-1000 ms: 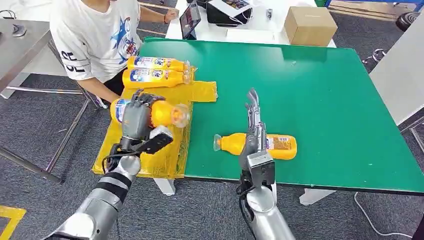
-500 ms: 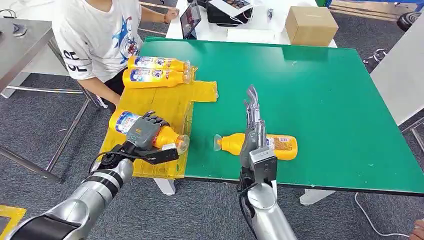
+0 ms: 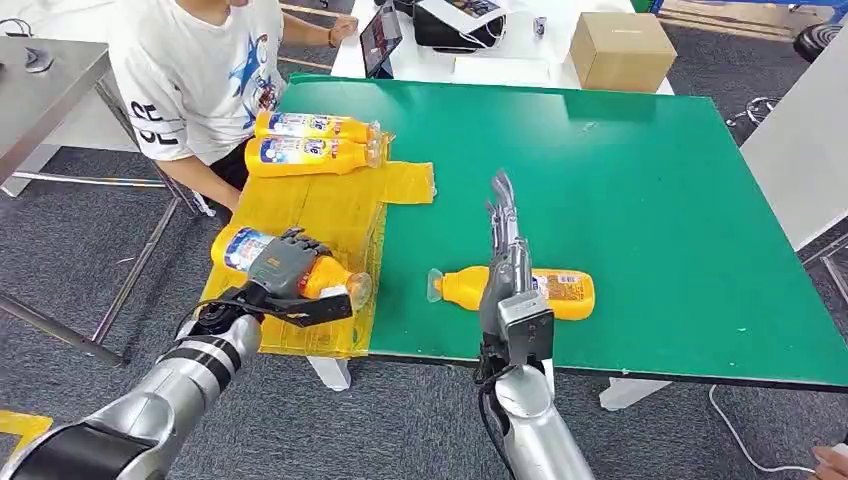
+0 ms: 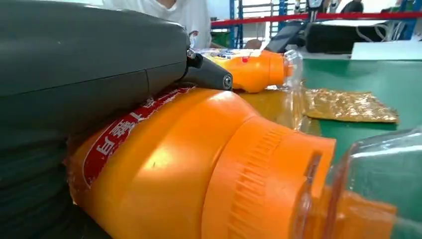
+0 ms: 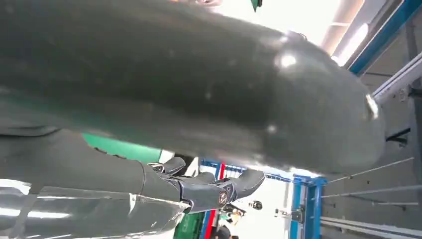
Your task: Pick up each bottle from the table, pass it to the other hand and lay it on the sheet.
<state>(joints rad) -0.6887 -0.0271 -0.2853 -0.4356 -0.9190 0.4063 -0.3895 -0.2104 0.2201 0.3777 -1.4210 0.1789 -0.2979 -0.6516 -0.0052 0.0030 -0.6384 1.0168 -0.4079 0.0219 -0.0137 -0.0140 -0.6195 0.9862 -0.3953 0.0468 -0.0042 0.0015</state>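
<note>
1. Head view: a green table [image 3: 640, 200] is seen from above, with a yellow sheet [image 3: 330, 205] spread over its left part and hanging past the near-left edge.
2. An orange bottle [image 3: 238, 248] is gripped by the left hand [image 3: 285, 265] low over the near part of the sheet; the dark fingers are wrapped over the bottle's middle, and the clear cap points toward the table's centre.
3. Whether the held bottle touches the sheet cannot be told.
4. Left wrist view: the same bottle's orange shoulder and ribbed neck are shown close up beneath the grey thumb, and a red label strip is seen on its side.
5. A second bottle [image 3: 555, 293] is lying on its side on the bare green surface near the front edge, with its clear cap pointing toward the sheet.
6. The right hand [image 3: 508, 250] is held above that bottle, crossing its middle, with its fingers stretched straight forward and kept close together; nothing is held by it, and contact with the bottle cannot be judged.
7. Two more bottles [image 3: 310, 142] are laid side by side, touching, on the far end of the sheet, caps toward the table's centre.
8. A person in a white printed shirt [image 3: 195, 75] is seated at the table's far-left corner.
9. A cardboard box [image 3: 620, 50] is standing on a white table beyond the green one.
</note>
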